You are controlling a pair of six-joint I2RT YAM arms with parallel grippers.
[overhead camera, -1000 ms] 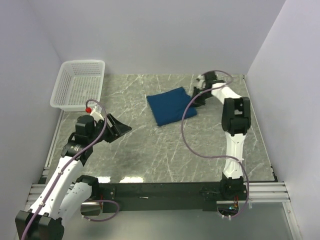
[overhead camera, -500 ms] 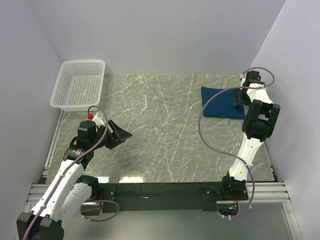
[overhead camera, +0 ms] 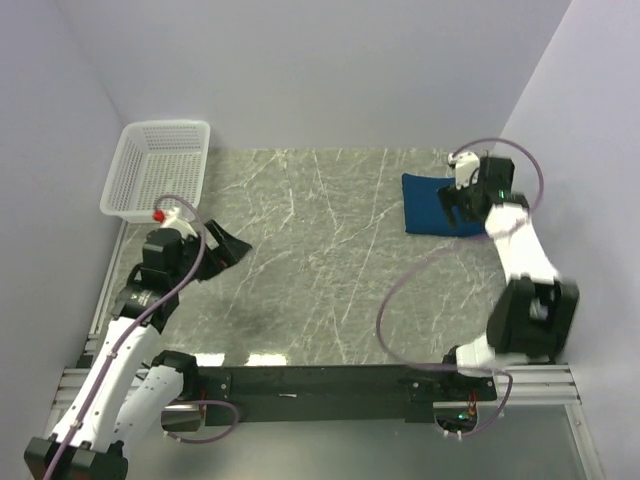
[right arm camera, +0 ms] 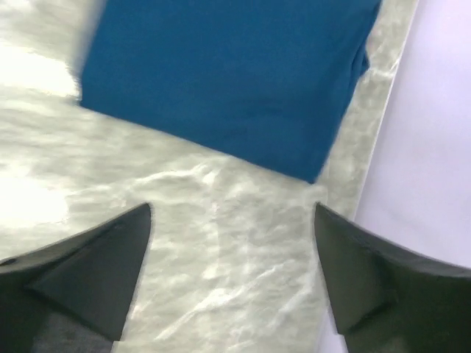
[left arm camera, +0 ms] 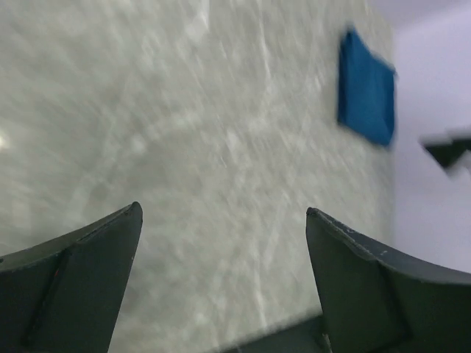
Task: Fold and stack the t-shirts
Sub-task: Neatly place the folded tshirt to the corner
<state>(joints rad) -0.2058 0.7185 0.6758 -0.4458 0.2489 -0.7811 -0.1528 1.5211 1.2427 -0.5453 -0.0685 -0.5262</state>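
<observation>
One folded dark blue t-shirt (overhead camera: 422, 204) lies flat at the far right of the marble table (overhead camera: 320, 270), near the right wall. It shows as a blue square in the right wrist view (right arm camera: 228, 73) and as a small patch far off in the left wrist view (left arm camera: 366, 95). My right gripper (overhead camera: 458, 212) hovers over the shirt's near-right edge, open and holding nothing (right arm camera: 232, 209); bare marble lies between its fingers. My left gripper (overhead camera: 230, 247) is at the table's left side, far from the shirt, open and holding nothing (left arm camera: 221, 213). No print is visible on the shirt.
A white lattice basket (overhead camera: 165, 128) stands at the far left corner, just beyond the left arm. The pale right wall (right arm camera: 434, 147) runs close beside the shirt's edge. The right arm's cable (overhead camera: 400, 290) loops over the right half of the table.
The right gripper slid the folded t-shirt from mid-table to the far right, then let go, opened and drew back. The left gripper opened wider and swung slightly left.
</observation>
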